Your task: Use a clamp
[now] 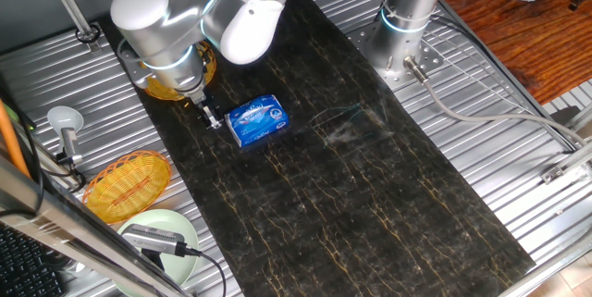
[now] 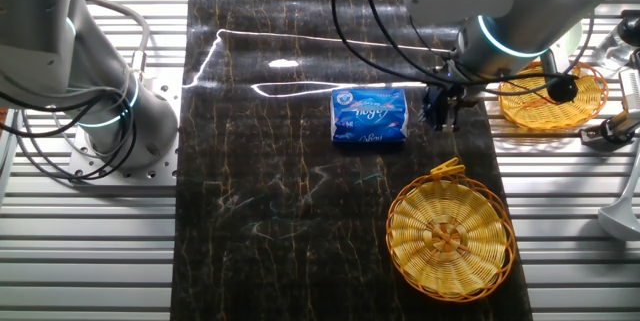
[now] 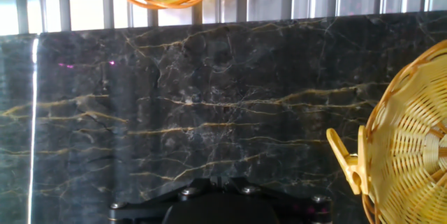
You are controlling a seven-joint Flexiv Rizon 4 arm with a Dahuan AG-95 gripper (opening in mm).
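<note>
Approach step, by the look of it: gripper (image 2: 441,113) low over the mat's edge, just beside the packet (image 2: 369,116), holding nothing; open or closed, cannot tell. Clamp (image 2: 446,169) clipped on the rim of the basket (image 2: 450,233) near that same edge, apart from the fingers. Long axis along the rim, legs splayed outward toward the mat's edge. Next: probably cross to the clamp, line the fingers up over both legs, squeeze.

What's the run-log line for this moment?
claw: beside blue packet, holding nothing visible | clamp: clipped on wicker basket rim, untouched
</note>
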